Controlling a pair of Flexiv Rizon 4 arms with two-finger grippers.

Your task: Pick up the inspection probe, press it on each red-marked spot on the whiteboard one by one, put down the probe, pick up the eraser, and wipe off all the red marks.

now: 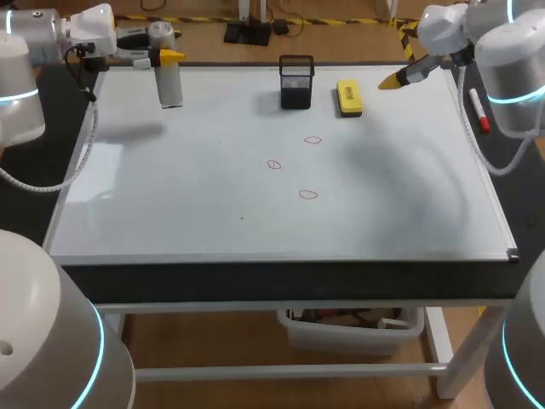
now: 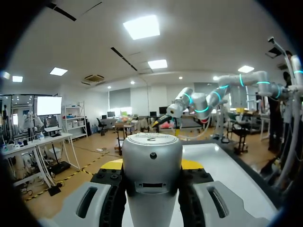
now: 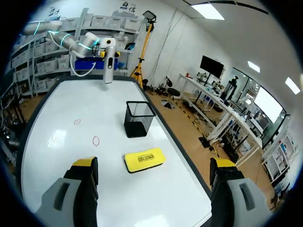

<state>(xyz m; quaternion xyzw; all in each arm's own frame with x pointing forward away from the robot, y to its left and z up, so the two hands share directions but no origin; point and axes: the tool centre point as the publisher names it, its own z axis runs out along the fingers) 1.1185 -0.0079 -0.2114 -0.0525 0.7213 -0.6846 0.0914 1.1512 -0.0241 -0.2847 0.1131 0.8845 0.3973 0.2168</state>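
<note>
The inspection probe [image 1: 169, 77], a silver cylinder, hangs upright over the whiteboard's [image 1: 170, 187] back left corner. My left gripper [image 1: 166, 58] is shut on it near its top. In the left wrist view the probe [image 2: 152, 161] fills the space between the fingers [image 2: 113, 164]. Three red marks [image 1: 312, 140], [image 1: 273, 164], [image 1: 308, 194] are drawn near the board's middle. The yellow eraser [image 1: 348, 96] lies at the back, right of centre. My right gripper [image 1: 396, 79] stands open above the board just right of the eraser [image 3: 144, 160], with nothing between its fingers.
A black mesh pen holder [image 1: 296, 83] stands on the board just left of the eraser, also ahead of the right gripper [image 3: 138, 119]. A red marker [image 1: 479, 109] lies on the black table strip past the board's right edge.
</note>
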